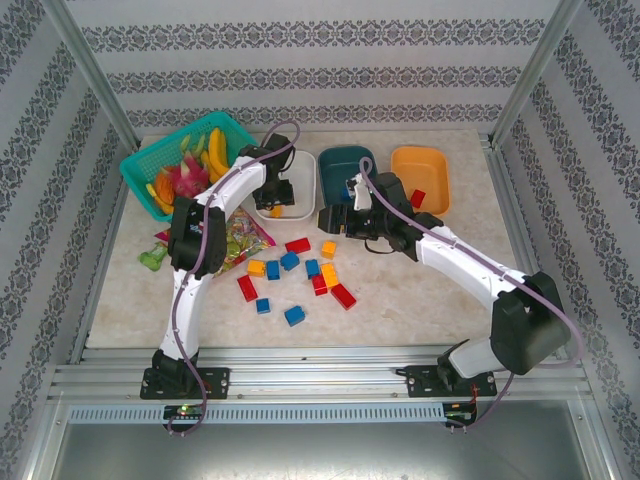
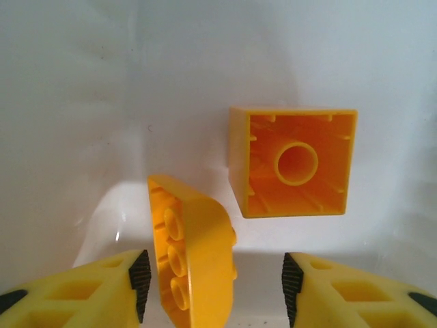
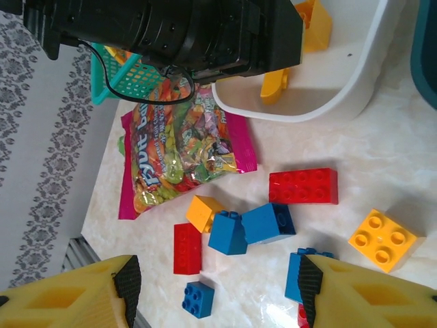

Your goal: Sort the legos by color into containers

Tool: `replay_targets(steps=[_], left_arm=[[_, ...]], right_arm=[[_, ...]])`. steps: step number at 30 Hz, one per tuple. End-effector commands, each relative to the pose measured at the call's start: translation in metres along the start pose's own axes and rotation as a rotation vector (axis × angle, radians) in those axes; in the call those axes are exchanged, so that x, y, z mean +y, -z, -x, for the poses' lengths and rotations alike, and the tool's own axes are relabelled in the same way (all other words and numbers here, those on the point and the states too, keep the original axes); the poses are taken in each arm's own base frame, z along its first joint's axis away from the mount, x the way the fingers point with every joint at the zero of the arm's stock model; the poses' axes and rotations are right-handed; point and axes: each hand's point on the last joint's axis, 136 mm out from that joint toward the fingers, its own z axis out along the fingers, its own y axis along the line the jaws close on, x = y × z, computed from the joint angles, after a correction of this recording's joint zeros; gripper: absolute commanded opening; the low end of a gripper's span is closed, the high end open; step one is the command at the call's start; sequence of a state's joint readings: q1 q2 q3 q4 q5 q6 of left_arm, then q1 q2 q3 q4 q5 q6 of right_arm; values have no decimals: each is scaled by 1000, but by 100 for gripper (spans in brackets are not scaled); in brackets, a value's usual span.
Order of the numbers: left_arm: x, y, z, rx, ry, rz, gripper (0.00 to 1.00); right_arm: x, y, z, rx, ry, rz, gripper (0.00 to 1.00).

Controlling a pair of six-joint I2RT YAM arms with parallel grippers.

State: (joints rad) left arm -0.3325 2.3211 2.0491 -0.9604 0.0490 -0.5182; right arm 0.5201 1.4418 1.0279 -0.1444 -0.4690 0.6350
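Inside white tub (image 2: 82, 102): square yellow brick (image 2: 293, 162) lying flat, hollow underside up. Curved yellow brick (image 2: 191, 260) standing on edge between left gripper (image 2: 212, 287) fingers, long axis pointing away along them, studs toward the farther pad. Fingers apart, not clamped. Right gripper (image 3: 215, 287) fingers apart, empty, above loose legos (image 3: 270, 222) on bench (image 3: 382, 157). Red brick (image 3: 304, 186) long axis crosswise.

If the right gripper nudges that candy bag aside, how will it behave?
The candy bag would probably crumple rather than slide as one piece: its film looks wrinkled and glossy. Loose sweets inside likely shift, so it may sag if lifted by an edge. Lying flat, it shouldn't roll.
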Motion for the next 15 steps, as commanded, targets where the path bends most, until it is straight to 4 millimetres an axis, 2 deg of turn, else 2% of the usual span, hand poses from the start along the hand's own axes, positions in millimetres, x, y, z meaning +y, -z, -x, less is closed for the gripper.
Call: replay_targets(steps=[1,5,8,11,15], left_arm=[[-3,56,17,-92,43,-52,62],[-8,99,19,-177,82,-134,66],[-7,134,8,-248,128,-220,67],[-1,164,-17,-314,161,-321,68],[9,181,-70,-302,154,-425,69]], right_arm=[[0,9,-7,22,86,-66,63],[-11,5,-38,132,177,-194,61],[-13,-4,-58,209,232,-269,58],[-15,-15,-70,259,255,-329,55],[-14,-29,-78,289,273,-371,52]])
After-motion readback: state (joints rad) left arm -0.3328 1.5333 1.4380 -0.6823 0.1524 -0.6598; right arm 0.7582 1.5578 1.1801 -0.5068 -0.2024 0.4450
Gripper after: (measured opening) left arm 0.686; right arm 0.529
